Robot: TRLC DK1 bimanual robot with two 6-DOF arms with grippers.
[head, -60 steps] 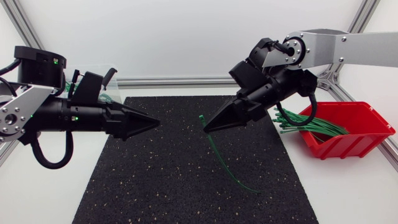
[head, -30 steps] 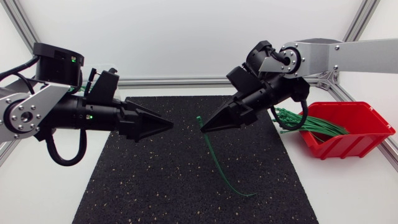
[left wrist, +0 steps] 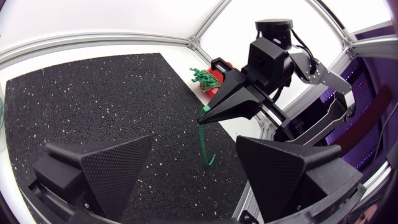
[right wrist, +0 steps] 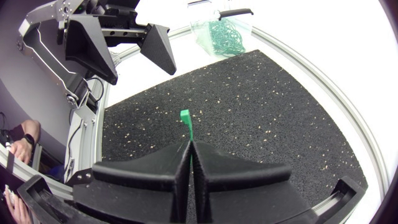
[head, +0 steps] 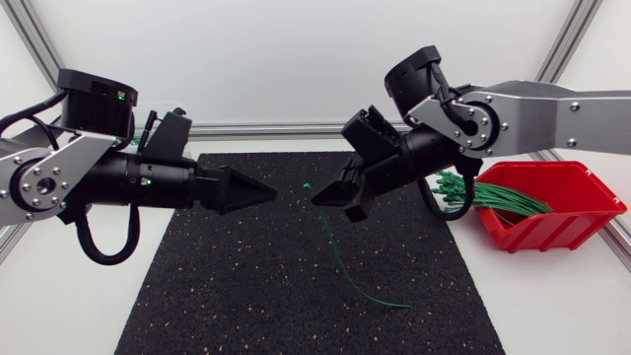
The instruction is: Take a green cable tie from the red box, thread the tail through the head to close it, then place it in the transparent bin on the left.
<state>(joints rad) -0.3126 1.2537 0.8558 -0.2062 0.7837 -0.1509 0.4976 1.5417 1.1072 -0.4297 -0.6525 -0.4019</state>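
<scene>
While right jaws clamp green cable tie (head: pixel 335 247) just below its head, head pokes out past tips; tail hangs down, end curling onto black mat (head: pixel 237 286). Left jaws spread wide, pointed at tie head, near but apart. Red box (head: pixel 557 225) on surface beside mat, under right arm (head: pixel 532 104), loose ties (head: pixel 498 200) inside. Transparent bin (right wrist: pixel 227 28) behind left arm (head: pixel 59 177), green ties in it.

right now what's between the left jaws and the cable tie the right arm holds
nothing: the head view shows just bare black mat under that gap, and the left wrist view shows the cable tie hanging clear ahead
</scene>
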